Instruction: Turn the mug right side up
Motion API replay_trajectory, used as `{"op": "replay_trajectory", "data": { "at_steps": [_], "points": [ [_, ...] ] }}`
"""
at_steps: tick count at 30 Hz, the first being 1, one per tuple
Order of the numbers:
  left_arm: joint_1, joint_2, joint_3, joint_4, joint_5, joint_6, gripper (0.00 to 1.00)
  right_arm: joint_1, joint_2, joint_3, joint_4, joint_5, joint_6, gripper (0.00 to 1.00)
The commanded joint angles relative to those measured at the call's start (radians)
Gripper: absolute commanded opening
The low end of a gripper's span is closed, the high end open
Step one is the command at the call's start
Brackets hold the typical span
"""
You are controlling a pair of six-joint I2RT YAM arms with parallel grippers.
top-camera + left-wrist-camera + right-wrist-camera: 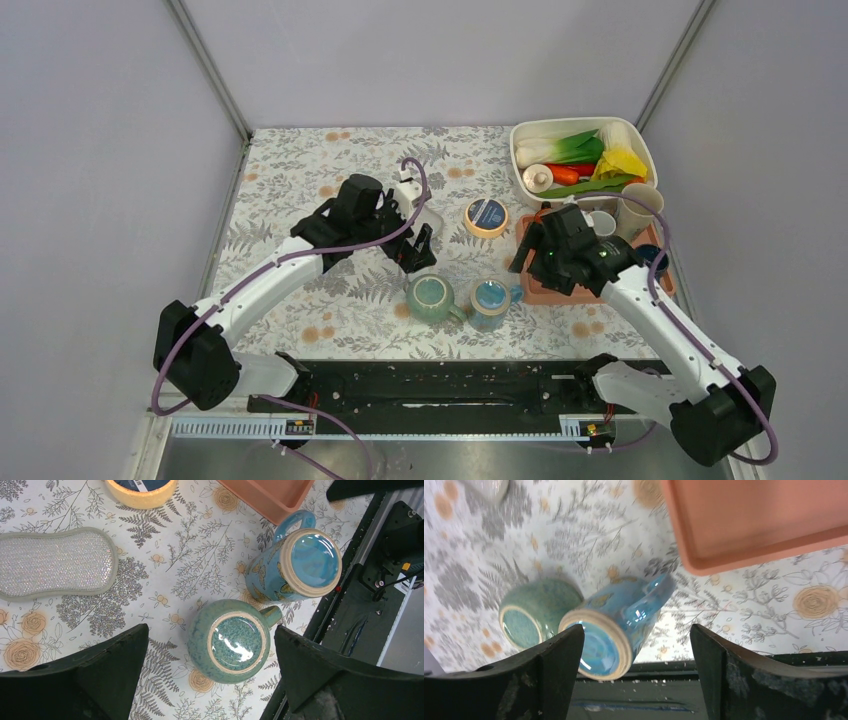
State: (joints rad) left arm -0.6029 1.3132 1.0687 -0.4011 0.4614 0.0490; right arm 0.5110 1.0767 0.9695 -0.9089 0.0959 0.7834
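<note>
Over the green mug (235,647), left end effector (211,635) points at a slant, spread — right end effector (638,630) spread too.

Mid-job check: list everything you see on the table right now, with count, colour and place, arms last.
green mug: 1, green, base up, table centre, below the left gripper
blue mug: 1, blue, base up, right of the green mug
roll: 1, yellow with blue top, behind the mugs
sponge: 1, silver-grey, left of the roll
tray: 1, terracotta, right side, partly under the right arm
cups: 3, beige, white and dark blue, at the tray's far end
bin: 1, white, far right corner, full of vegetables
left gripper: 1, black, open
right gripper: 1, black, open, above the blue mug
</note>
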Motion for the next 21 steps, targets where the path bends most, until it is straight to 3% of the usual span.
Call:
{"op": "replay_trajectory", "data": {
  "at_steps": [1,8,21],
  "points": [
    [0.003,0.002,0.005,0.033,0.041,0.008,0.99,-0.114,-0.036,-0.055,0.064,-0.019,0.070,0.86],
    [0.003,0.000,0.005,0.033,0.048,0.006,0.99,-0.113,-0.041,-0.207,0.276,-0.085,0.346,0.78],
    [0.003,0.009,0.006,0.034,0.043,0.007,0.98,-0.019,0.113,-0.265,0.381,-0.124,0.381,0.77]
  ]
}}
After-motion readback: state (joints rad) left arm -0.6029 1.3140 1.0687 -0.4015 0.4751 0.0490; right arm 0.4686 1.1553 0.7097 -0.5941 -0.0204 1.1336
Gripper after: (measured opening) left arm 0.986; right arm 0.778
